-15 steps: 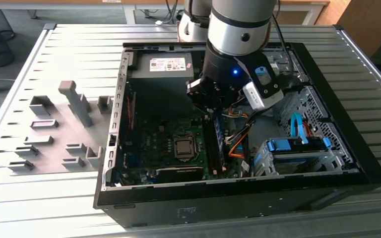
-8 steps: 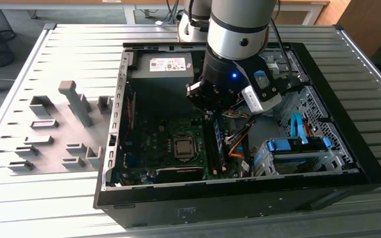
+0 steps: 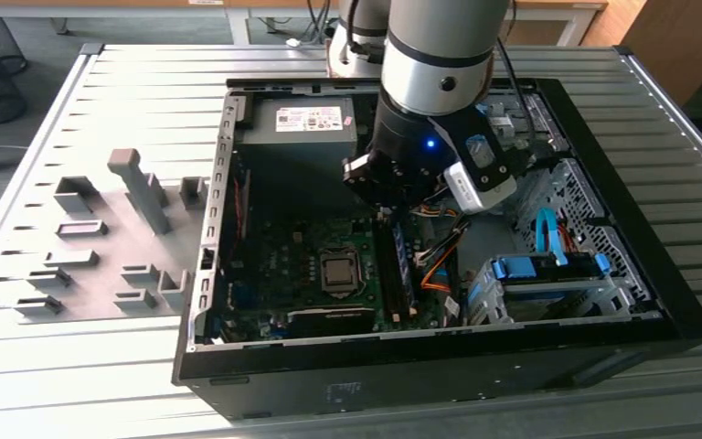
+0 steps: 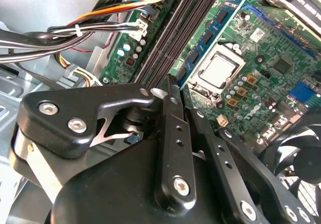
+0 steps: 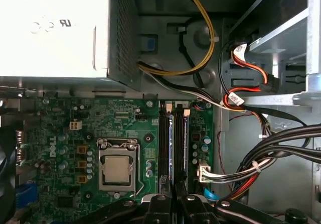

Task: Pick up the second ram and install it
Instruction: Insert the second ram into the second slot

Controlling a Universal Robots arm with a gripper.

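Second ram [image 5: 173, 133], as far as you can judge, is the thin blue-green stick standing on edge in a slot of the motherboard [image 5: 60, 128]. It runs straight out from under the tips of your jaws, with its near end just below them. In the second wrist view the jaws look drawn together with nothing visibly pinched between them. I cannot tell whether they touch the top edge of the stick [image 4: 208, 35], or whether its end latches have closed. The main risk is uneven pressure. Pushing on one end alone could leave the far end riding high, tilt the board in its slot, or flex the motherboard. A sideways slip would carry the hard metal tips onto the empty black slots [image 5: 162, 143] beside the jaws, or towards the bare metal-capped processor socket [image 5: 116, 170] further out on one side. On the other side, close by, lie soft bundled cables [image 5: 241, 96] in red, orange and black, which could snag as you lift. The stick is rigid, flat and narrow, studded with dark chips. The slots are long, glossy plastic channels, and the case [image 3: 643, 302] walls are stiff, pale grey sheet metal.
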